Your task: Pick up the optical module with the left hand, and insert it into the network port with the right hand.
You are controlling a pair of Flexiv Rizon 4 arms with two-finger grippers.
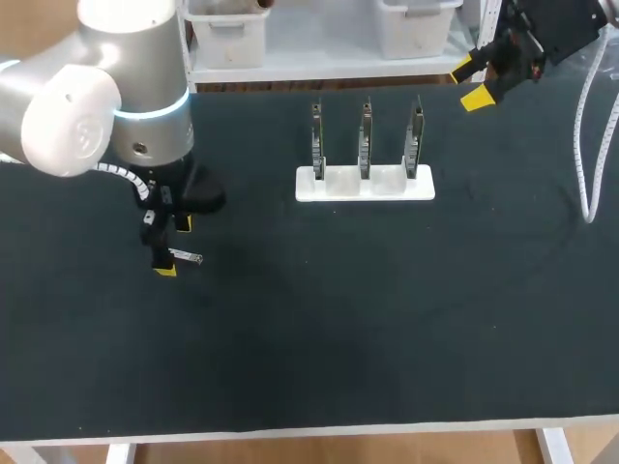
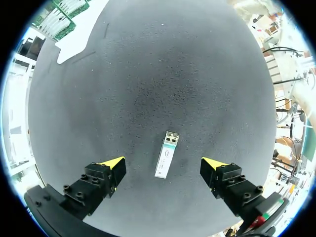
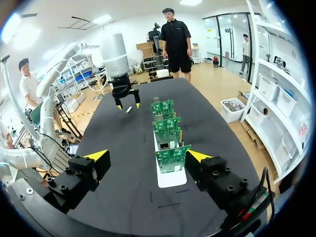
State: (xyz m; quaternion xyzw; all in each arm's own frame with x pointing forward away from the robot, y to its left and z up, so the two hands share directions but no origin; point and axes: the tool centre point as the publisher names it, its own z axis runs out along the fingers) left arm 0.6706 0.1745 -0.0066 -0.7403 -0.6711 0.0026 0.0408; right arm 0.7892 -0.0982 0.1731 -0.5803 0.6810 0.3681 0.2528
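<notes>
One optical module point(image 2: 167, 154) flat on bench point(image 1: 387, 319), between spread fingers of left end effector point(image 2: 164, 166) — neither finger touching. Right end effector point(image 3: 147, 156) open, empty — off beside three upright circuit boards point(image 1: 366, 140) in one white stand point(image 1: 364, 186).

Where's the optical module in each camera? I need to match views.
Head view: optical module by the left gripper tips.
Left wrist view: module lying between the open fingers.
Right wrist view: tiny, under the far left gripper.
Shared landmark: the white board stand.
</notes>
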